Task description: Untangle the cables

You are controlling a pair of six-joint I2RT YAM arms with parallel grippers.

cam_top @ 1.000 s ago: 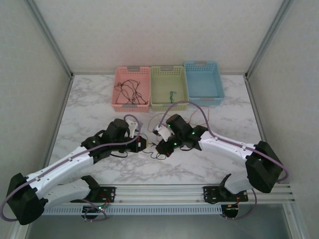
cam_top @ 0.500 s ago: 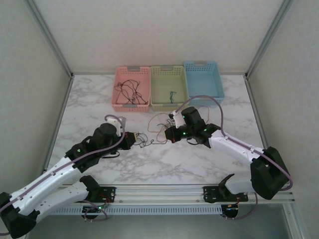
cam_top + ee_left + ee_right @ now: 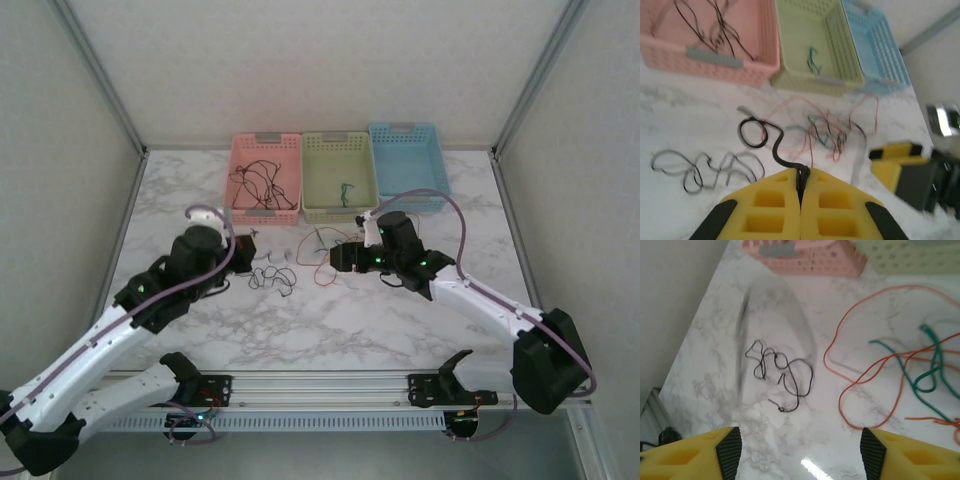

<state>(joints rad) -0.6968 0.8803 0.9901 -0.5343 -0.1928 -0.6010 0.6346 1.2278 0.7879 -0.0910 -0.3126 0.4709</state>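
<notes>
Left fingers clenched on black cable; right fingers released. Pink basket, green basket hold sorted cables; orange-green tangle, 1 o'clock of left fingers, not yet separated.

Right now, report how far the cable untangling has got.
Done: thin black wires lie in the pink plastic basket, a thin green wire in the green plastic basket. In hand: the left pincer is shut on a thin black wire; the right pincer is open. Remaining: the tangle of orange and green wires and a loose black wire on the marble table.
</notes>
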